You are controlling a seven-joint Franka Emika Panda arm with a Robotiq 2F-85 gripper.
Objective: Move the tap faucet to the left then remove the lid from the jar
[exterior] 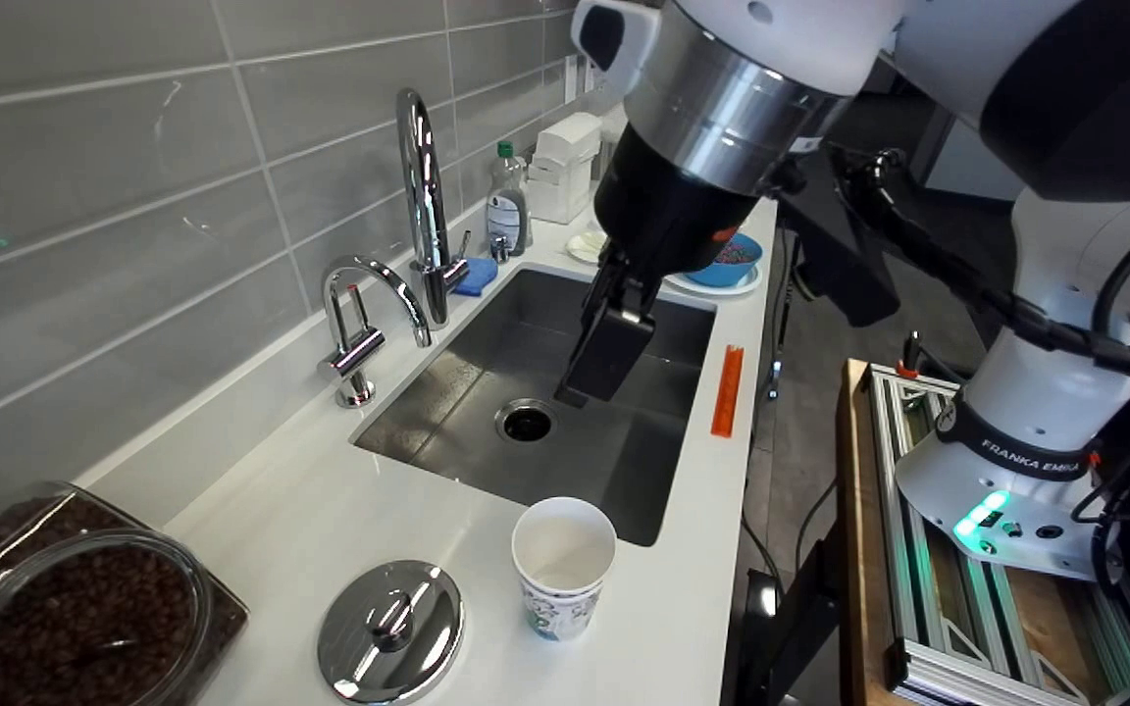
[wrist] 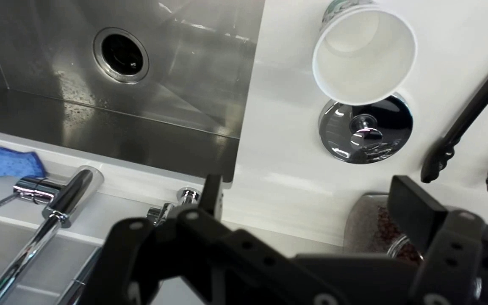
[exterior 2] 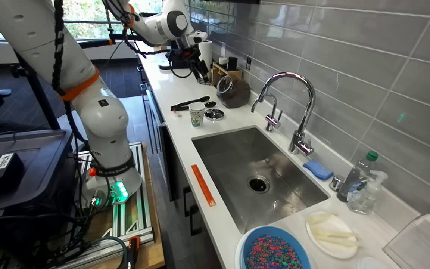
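Low in the wrist view, the pincer is spread wide and grips nothing. Above it, right of centre, the lid lies on the bench just beside the paper cup; the jar is partly hidden at lower right. The tap faucet stands at lower left, beside the sink. In an exterior view, brown beans show inside the jar at lower left.
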